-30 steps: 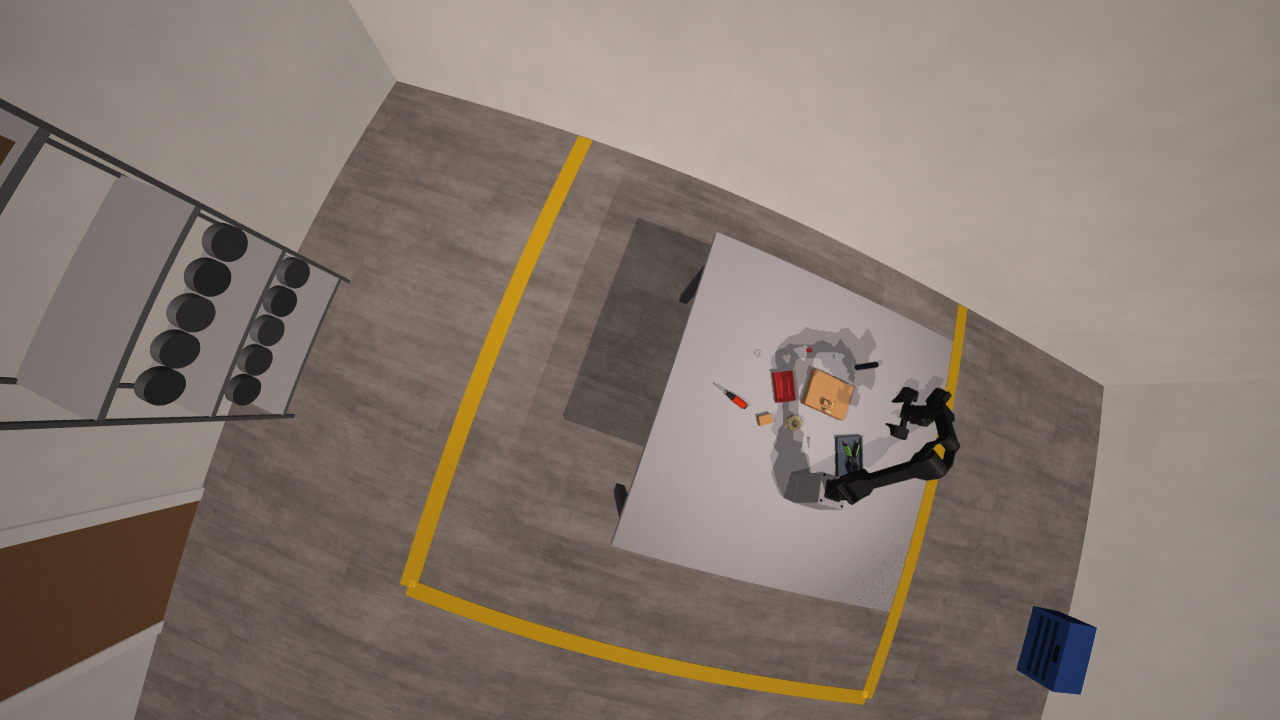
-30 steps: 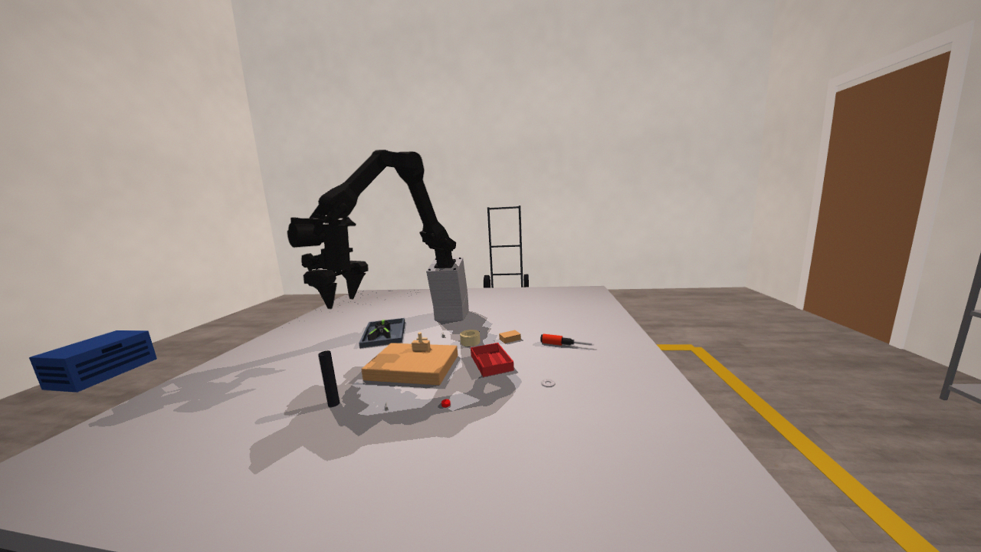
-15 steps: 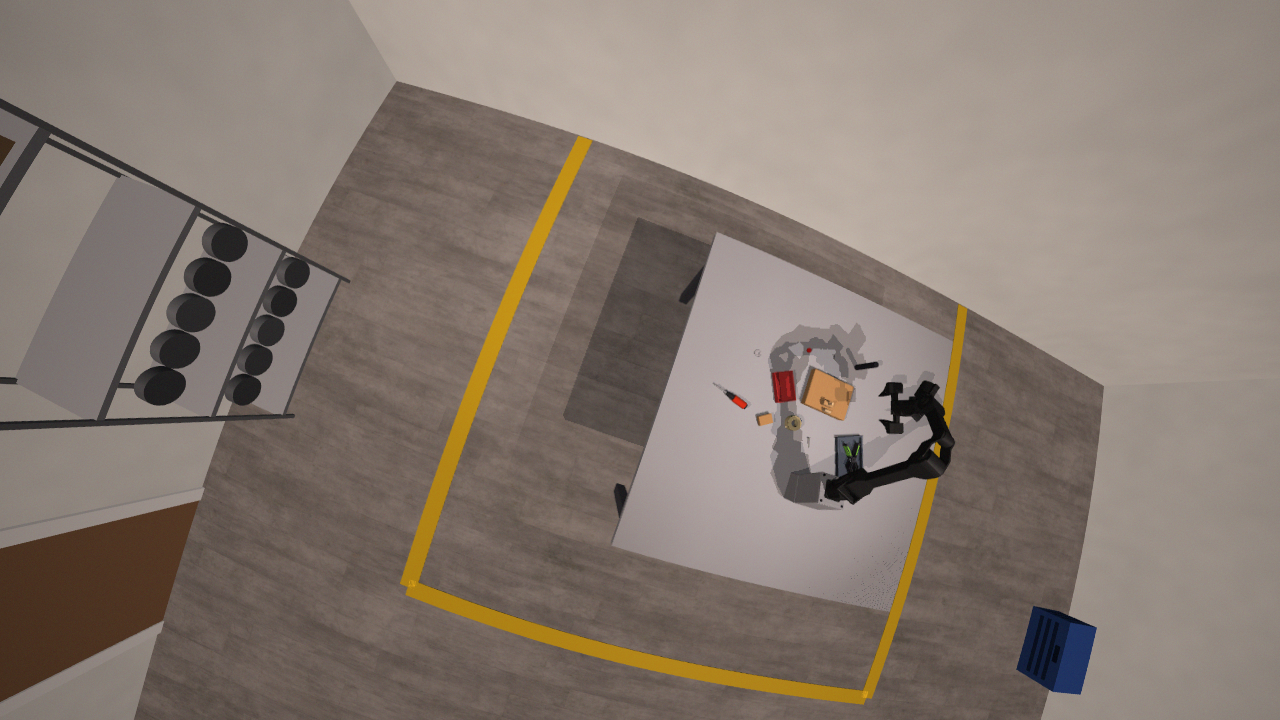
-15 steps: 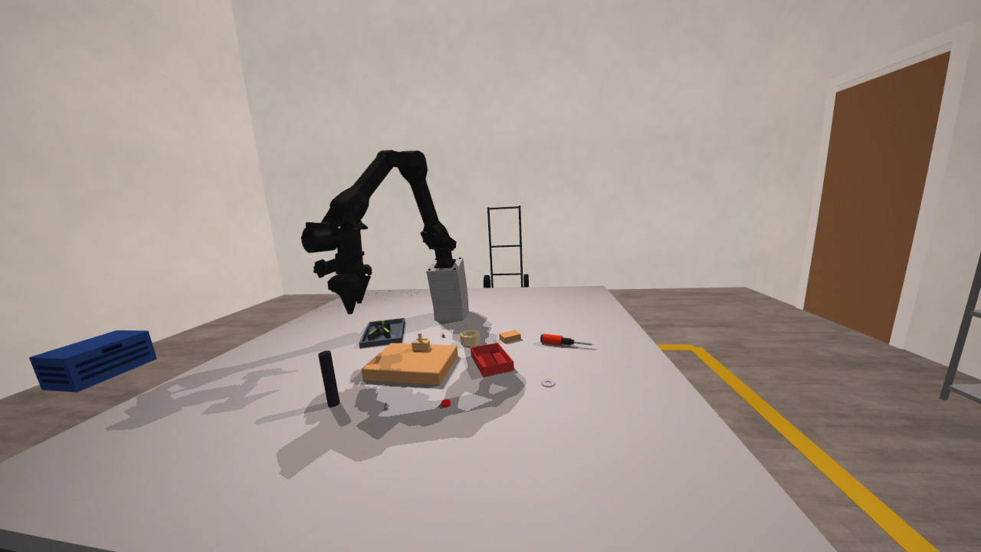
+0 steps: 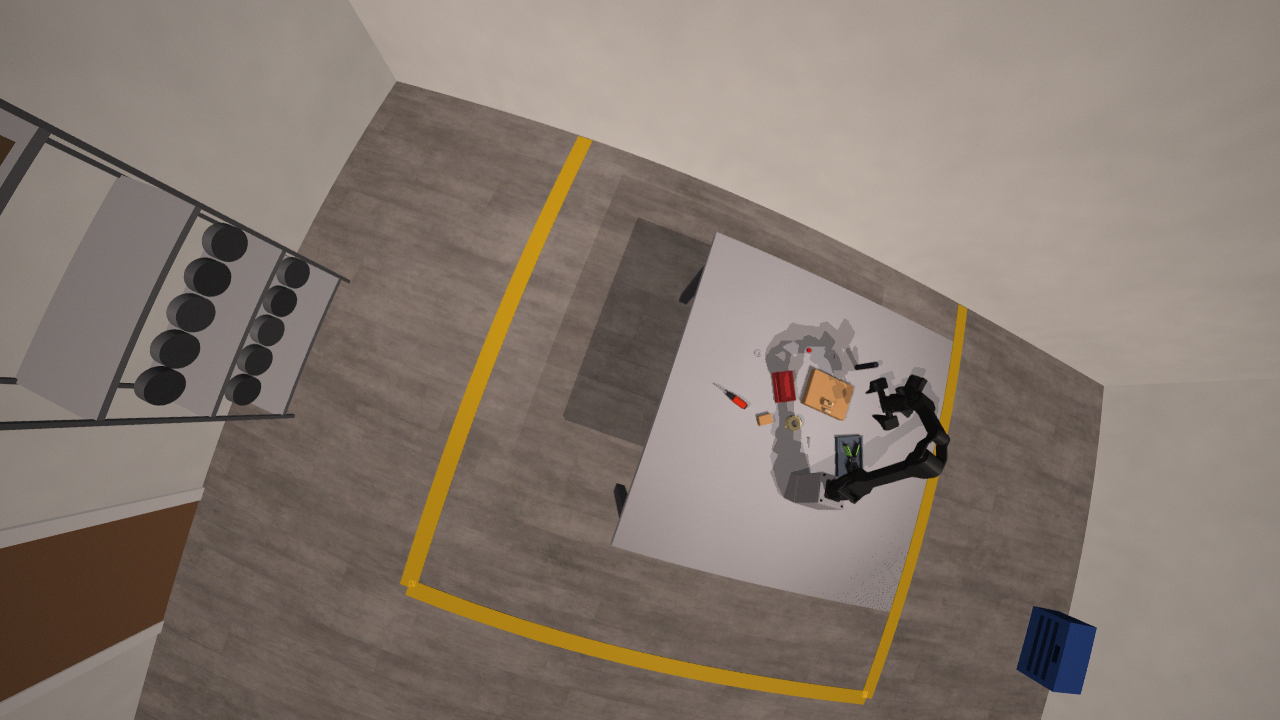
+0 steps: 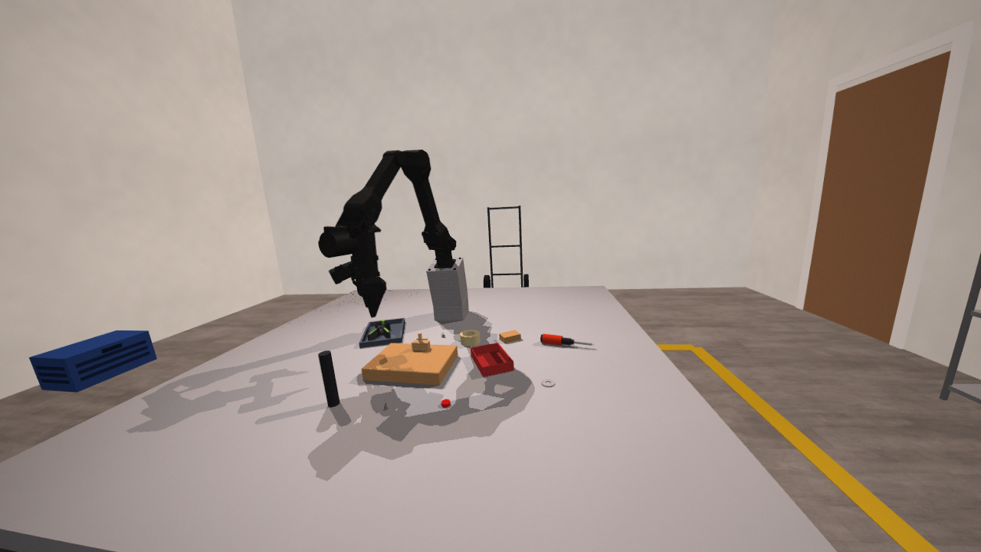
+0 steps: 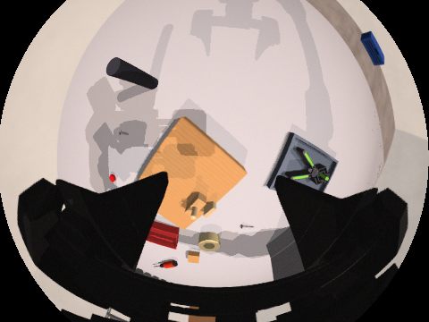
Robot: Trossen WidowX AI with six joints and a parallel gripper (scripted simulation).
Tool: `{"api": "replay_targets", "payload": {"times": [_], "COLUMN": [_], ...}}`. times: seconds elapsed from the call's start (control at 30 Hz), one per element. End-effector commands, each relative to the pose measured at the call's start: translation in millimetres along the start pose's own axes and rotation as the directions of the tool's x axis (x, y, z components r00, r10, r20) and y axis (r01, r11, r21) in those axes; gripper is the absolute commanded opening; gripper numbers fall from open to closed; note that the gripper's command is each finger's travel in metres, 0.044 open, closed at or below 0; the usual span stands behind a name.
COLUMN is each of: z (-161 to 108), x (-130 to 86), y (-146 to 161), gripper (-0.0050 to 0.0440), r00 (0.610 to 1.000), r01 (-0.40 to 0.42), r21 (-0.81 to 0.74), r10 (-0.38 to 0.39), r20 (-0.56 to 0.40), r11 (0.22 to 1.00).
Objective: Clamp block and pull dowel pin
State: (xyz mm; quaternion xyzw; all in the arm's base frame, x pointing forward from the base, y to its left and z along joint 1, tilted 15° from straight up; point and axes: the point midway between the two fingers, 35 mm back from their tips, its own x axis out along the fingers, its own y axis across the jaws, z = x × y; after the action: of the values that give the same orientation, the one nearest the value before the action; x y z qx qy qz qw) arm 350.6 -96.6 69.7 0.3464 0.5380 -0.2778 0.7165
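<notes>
A tan wooden board (image 6: 410,363) lies on the grey table; it also shows in the wrist view (image 7: 193,170) and in the top view (image 5: 826,393). The small wooden block with its upright dowel pin (image 6: 420,341) stands near the board's far edge, also in the wrist view (image 7: 199,204). The spring clamp, black with green handles, lies in a dark tray (image 6: 382,335), also in the wrist view (image 7: 307,171). My gripper (image 6: 370,296) is open and empty, high above the table, over the area between the tray and the board (image 7: 221,185).
A black cylinder (image 6: 329,378) stands left of the board. A red tray (image 6: 491,359), a tape roll (image 6: 470,337), a small tan block (image 6: 510,336), a red-handled screwdriver (image 6: 561,340), a washer (image 6: 548,380) and a red button (image 6: 445,402) lie around. The arm's grey base (image 6: 447,290) stands behind.
</notes>
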Motion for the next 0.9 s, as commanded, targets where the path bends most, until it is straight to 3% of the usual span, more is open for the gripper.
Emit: {"api": "replay_targets", "payload": {"times": [0.0, 0.53, 0.87], "z": [-6.0, -41.6, -67.9], "x": [-1.6, 5.1, 9.0], "y": [3.5, 24.6, 36.7], "gripper": [0.044, 0.044, 0.044], "r00": [1.0, 1.0, 1.0], "r01": [-0.003, -0.011, -0.021], "r21": [-0.063, -0.396, -0.607], "r10": [0.003, 0.008, 0.01], "r20": [0.006, -0.01, -0.021], "r11": [0.998, 0.918, 0.794]}}
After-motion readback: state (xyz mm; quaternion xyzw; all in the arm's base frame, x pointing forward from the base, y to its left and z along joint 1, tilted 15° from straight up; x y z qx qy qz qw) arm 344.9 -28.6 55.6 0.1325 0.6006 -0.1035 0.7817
